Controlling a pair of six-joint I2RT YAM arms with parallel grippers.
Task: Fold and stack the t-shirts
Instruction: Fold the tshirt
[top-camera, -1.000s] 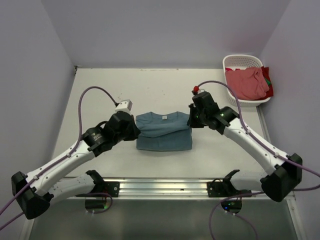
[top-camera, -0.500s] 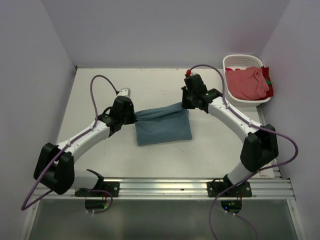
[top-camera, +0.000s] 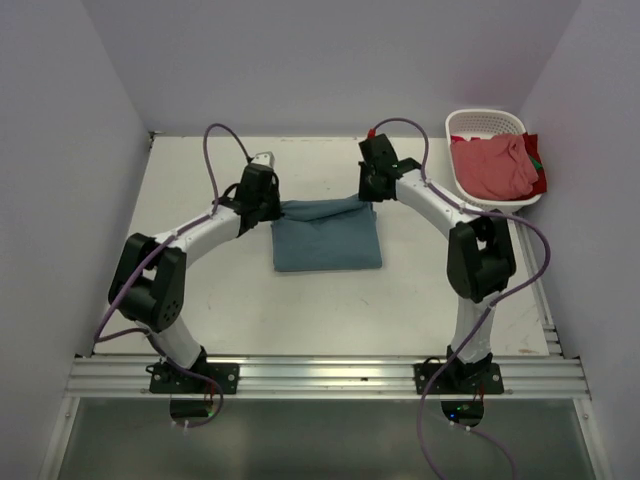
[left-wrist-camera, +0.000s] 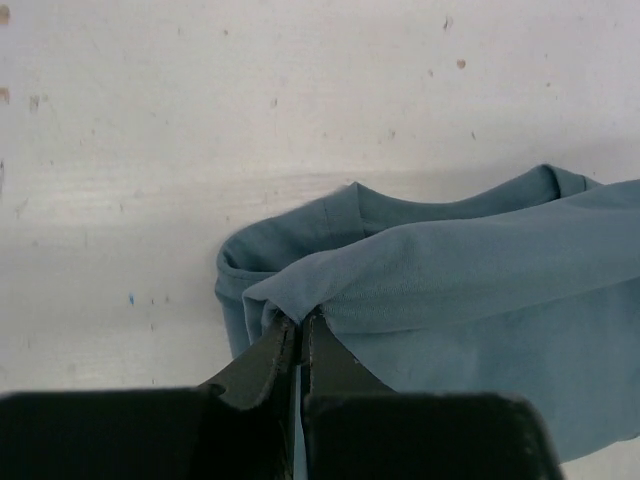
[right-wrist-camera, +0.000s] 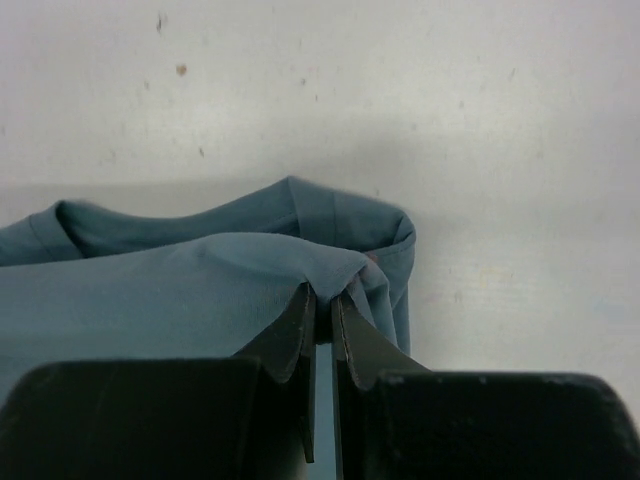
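Note:
The teal-blue t-shirt (top-camera: 327, 238) lies on the table's middle, half folded. My left gripper (top-camera: 272, 208) is shut on its far left corner, which shows pinched between the jaws in the left wrist view (left-wrist-camera: 298, 318). My right gripper (top-camera: 366, 198) is shut on its far right corner, which shows in the right wrist view (right-wrist-camera: 322, 292). Both hold the near layer of cloth (left-wrist-camera: 480, 270) over the far edge, just above the table. The salmon pink-red t-shirt (top-camera: 492, 167) lies bunched in the white basket (top-camera: 485, 123) at the far right.
The white table (top-camera: 200, 280) has a metal rail (top-camera: 320, 375) along its near edge. Lilac walls close in the left, back and right. Purple cables loop above both arms.
Both grippers have carried the shirt's near edge away from me toward the far edge, folding the shirt over itself. Both arms have stretched out farther over the table.

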